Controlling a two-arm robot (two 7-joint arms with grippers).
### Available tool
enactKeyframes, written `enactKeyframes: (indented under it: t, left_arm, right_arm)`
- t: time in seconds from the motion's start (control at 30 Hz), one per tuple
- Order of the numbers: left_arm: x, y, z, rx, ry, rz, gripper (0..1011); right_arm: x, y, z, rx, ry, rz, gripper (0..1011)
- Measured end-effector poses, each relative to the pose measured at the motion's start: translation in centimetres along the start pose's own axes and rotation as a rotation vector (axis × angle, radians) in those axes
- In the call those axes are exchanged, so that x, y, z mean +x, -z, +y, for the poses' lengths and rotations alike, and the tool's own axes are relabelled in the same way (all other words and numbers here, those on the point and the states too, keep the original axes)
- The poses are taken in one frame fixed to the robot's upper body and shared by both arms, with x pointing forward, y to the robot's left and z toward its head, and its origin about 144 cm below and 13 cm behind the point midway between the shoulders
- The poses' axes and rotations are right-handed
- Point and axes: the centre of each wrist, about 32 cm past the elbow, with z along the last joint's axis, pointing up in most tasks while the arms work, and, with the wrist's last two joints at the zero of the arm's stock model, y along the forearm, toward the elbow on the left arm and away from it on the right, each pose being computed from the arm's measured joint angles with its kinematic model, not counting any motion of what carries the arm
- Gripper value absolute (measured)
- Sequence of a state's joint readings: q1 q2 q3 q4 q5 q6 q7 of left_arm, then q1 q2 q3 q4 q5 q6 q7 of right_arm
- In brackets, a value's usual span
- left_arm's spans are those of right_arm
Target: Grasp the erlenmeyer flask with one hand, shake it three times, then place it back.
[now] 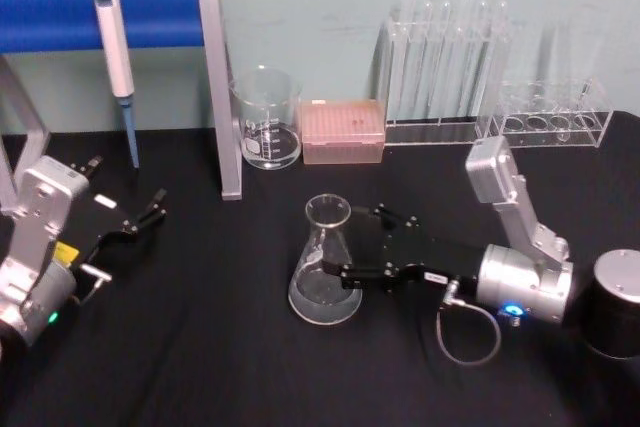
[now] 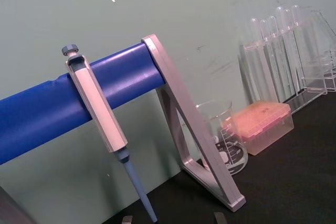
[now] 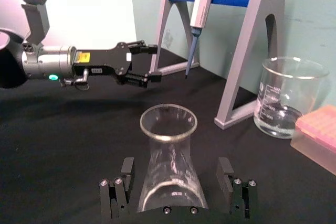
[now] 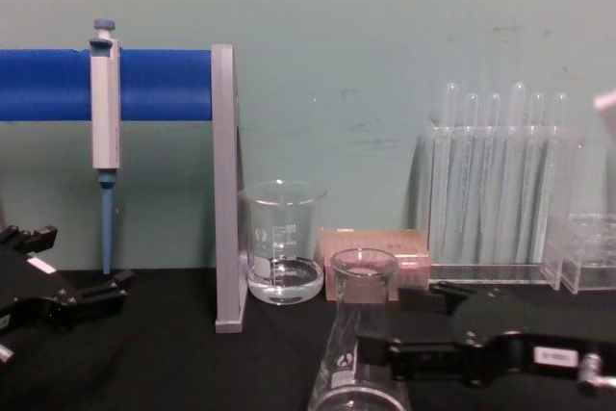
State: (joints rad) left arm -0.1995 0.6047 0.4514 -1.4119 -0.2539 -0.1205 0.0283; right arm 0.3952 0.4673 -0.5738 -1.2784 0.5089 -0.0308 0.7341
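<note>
The erlenmeyer flask (image 1: 325, 262) stands upright on the black table, a clear cone with a flared rim. My right gripper (image 1: 352, 240) reaches in from the right and is open, one long black finger on each side of the flask's lower body. In the right wrist view the flask (image 3: 169, 156) sits between the two fingertips (image 3: 126, 170) with a small gap on each side. In the chest view the flask (image 4: 358, 334) is low in the middle. My left gripper (image 1: 140, 219) rests at the left of the table, open and holding nothing.
A glass beaker (image 1: 267, 119) with a little water and a pink tip box (image 1: 343, 131) stand behind the flask. Test tube racks (image 1: 445, 77) line the back right. A blue-barred stand (image 1: 215, 87) holding a pipette (image 1: 117, 57) is at the back left.
</note>
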Motion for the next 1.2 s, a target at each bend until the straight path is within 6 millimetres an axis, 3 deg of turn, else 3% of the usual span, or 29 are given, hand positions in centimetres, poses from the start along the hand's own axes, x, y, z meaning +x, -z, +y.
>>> enactKeyframes:
  t: [0.33, 0.53, 0.9, 1.2]
  left_arm:
    - [0.0, 0.0, 0.0, 0.0, 0.0, 0.0, 1001]
    - [0.0, 0.0, 0.0, 0.0, 0.0, 0.0, 1001]
    - [0.0, 0.0, 0.0, 0.0, 0.0, 0.0, 1001]
    - [0.0, 0.0, 0.0, 0.0, 0.0, 0.0, 1001]
  right_arm:
    - [0.3, -1.2, -3.4, -0.03, 0.07, -0.022, 1003]
    - [0.8, -2.1, -4.5, 0.01, 0.222, -0.069, 1003]
    - [0.4, -2.0, -3.2, 0.209, 0.555, -0.085, 1003]
    - [-0.3, -0.2, -1.6, 0.193, 0.666, -0.017, 1003]
